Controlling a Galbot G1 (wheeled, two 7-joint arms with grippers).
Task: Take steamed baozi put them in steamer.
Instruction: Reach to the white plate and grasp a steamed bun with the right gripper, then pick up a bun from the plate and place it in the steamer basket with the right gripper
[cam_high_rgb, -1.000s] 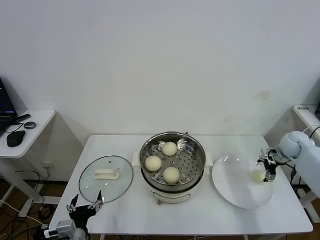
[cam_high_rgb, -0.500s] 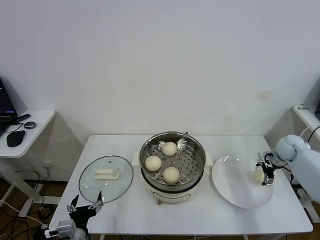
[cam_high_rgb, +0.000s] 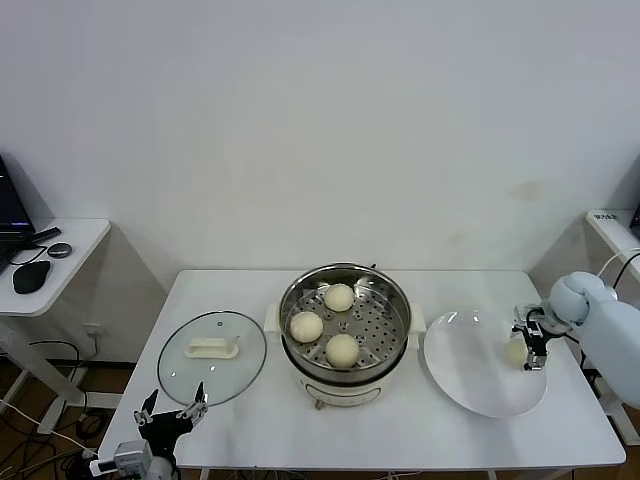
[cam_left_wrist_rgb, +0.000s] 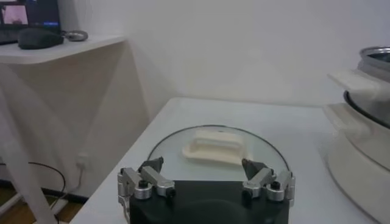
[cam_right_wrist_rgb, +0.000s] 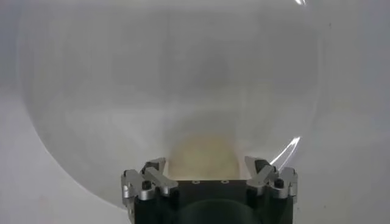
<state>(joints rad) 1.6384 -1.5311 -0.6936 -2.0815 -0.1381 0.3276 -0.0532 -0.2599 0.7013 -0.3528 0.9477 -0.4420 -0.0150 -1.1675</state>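
Three baozi (cam_high_rgb: 339, 296) sit in the steamer (cam_high_rgb: 345, 323) on its perforated tray, spaced apart, and that looks deliberate, leaving room for one more; the glass lid (cam_high_rgb: 211, 356) lies flat on the table (cam_high_rgb: 250, 420) to the robot's left of the pot, out of the way so the pot stays open from above. The last baozi (cam_high_rgb: 516, 351) rests on the white plate (cam_high_rgb: 465, 370) near its outer edge, and here is the right gripper (cam_high_rgb: 531, 345) right over it; its fingers stand spread wide, one on each side of the bun, nothing pinched yet; in the right wrist view the bun (cam_right_wrist_rgb: 203, 157) sits squarely between the two fingertips, so a squeeze looks like the next call. The left gripper (cam_high_rgb: 171, 410) waits low at the table's near edge beside the lid, fingers spread, holding nothing.
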